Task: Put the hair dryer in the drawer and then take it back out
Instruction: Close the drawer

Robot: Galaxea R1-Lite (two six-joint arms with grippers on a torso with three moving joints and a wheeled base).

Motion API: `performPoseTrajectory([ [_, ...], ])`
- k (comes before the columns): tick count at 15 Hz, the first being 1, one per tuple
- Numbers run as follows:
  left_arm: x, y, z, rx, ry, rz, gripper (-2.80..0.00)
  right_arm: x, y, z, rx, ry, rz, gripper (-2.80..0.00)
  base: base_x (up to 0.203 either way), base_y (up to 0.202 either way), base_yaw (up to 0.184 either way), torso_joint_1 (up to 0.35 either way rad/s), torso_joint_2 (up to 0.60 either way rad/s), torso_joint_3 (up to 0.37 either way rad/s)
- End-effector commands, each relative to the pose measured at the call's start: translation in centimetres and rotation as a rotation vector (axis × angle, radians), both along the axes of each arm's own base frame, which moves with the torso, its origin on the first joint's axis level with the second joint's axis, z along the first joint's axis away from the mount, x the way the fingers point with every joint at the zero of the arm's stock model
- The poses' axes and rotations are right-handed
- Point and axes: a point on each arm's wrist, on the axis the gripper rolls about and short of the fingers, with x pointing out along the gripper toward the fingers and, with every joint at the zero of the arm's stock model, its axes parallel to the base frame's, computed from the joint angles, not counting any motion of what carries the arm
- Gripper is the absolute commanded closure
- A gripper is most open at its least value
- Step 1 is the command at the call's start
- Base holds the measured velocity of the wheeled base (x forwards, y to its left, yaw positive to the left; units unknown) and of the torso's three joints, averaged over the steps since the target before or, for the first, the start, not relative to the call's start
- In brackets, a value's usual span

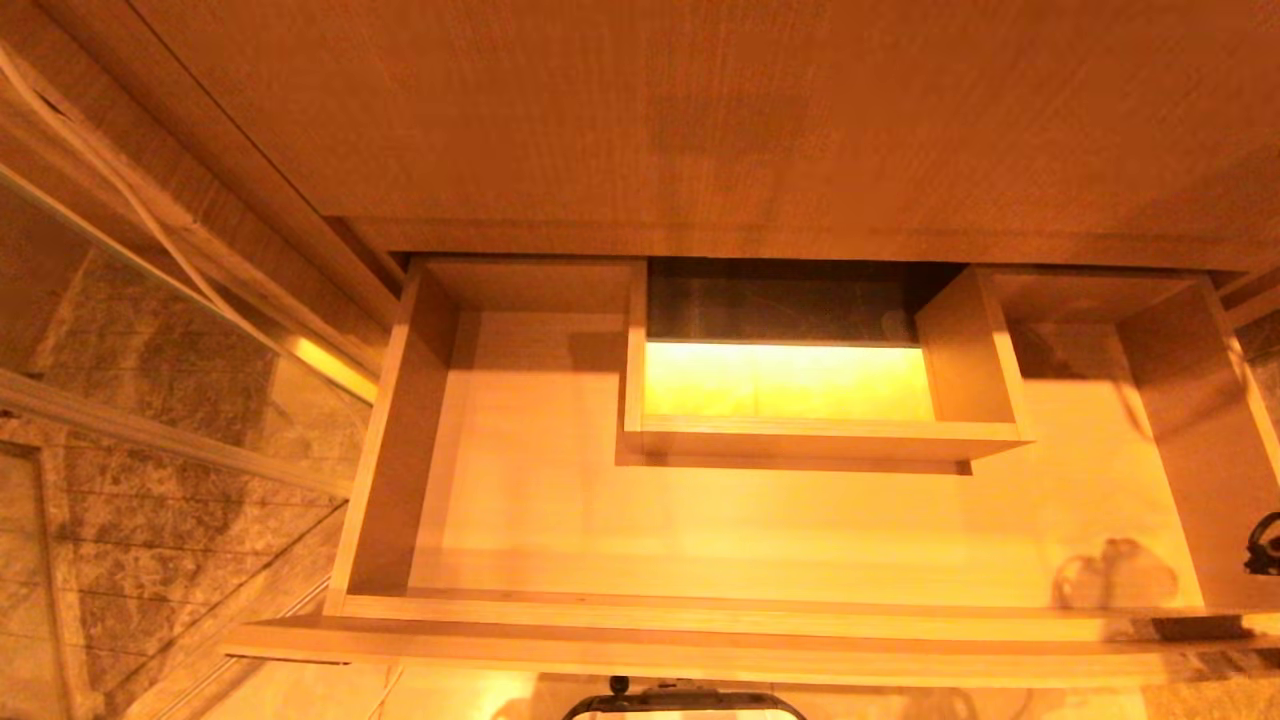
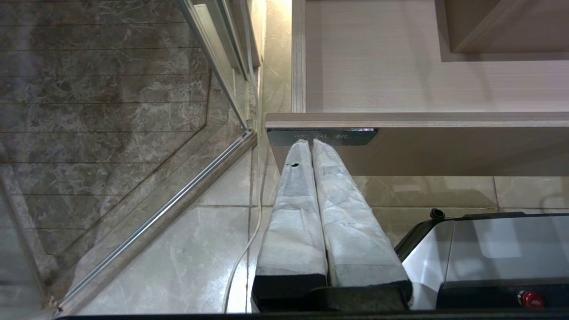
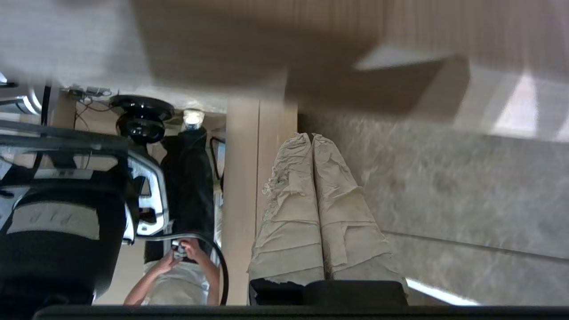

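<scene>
The drawer [image 1: 384, 470] stands pulled out below the wood countertop [image 1: 700, 120]. Its pale floor is bare around the boxed rectangular cut-out [image 1: 830, 436]. The hair dryer is out of view in every picture. My left gripper [image 2: 310, 142] hangs shut and empty, with its wrapped fingertips just before the dark label plate [image 2: 355, 136] on the drawer front [image 2: 444, 149]. My right gripper [image 3: 312, 138] is shut with nothing between its wrapped fingers. It points toward a grey marble wall beside a wooden edge. A dark piece of the right arm [image 1: 1266, 545] shows at the drawer's right side.
A glass partition with a metal rail [image 2: 155, 213] runs along the left of the drawer. A white cable [image 2: 242, 258] lies on the tiled floor. My own base [image 2: 489, 249] sits under the drawer front. A person holding a small device [image 3: 178, 266] appears in the right wrist view.
</scene>
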Motion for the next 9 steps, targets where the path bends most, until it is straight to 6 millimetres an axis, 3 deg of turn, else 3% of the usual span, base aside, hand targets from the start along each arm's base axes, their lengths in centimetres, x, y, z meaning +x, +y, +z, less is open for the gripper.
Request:
performPoseTrajectory([
  [1,0.01,0.0,-0.04,0.0,0.001,0.0,0.0,0.3,-0.05,-0.49,0.012,0.019,0.01,0.0,0.0,0.0,0.0,0.0,0.0,0.0],
  [9,0.01,0.0,-0.04,0.0,0.001,0.0,0.0,0.69,-0.01,0.33,-0.025,-0.122,0.024,0.0,0.0,0.0,0.0,0.0,0.0,0.0],
])
